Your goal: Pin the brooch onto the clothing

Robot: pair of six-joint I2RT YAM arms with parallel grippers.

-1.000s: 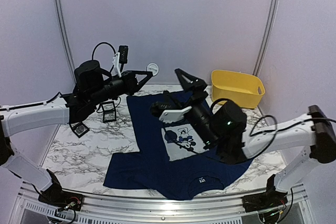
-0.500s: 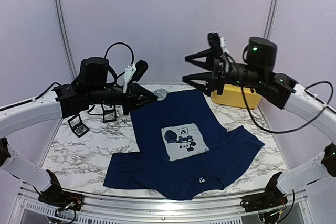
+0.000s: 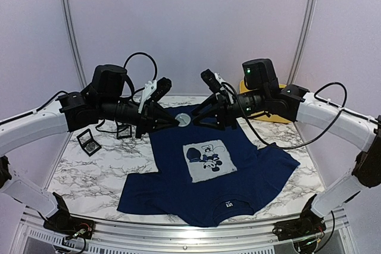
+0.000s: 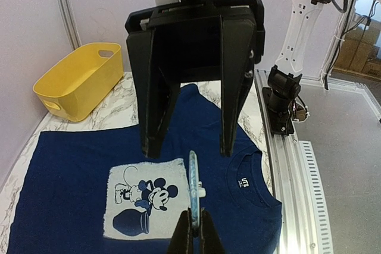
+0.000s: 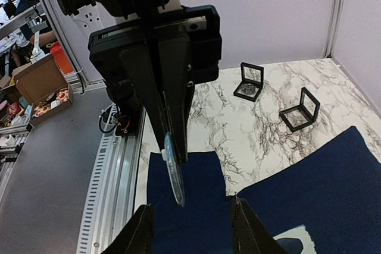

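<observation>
Left claw [image 4: 193, 230] pinched tight on the lower edge of the brooch [image 4: 193, 173] – a thin round disc, seen edge-on from the left wrist, sticking up out of the fingertips. Brooch is in the air over the far part of the T-shirt [image 3: 178, 182], not touching the cloth. Right claw [image 5: 191, 218] faces it head-on, partly open, nothing held; its two dark fingers stand either side of the brooch's line in the left wrist view. From the right wrist the disc sits just ahead of the fingertips, so I can't tell if it is between them yet – no contact visible. T-shirt lies flat on the marble surface [image 3: 89, 176], neck label [image 3: 229, 205] toward the arm bases, pale mouse print [image 3: 208, 160] face up. Yellow basket [image 4: 77, 81] sits on the surface beyond the right sleeve, and the black display cases [image 5: 250, 80] stand on the bare marble left of the shirt
</observation>
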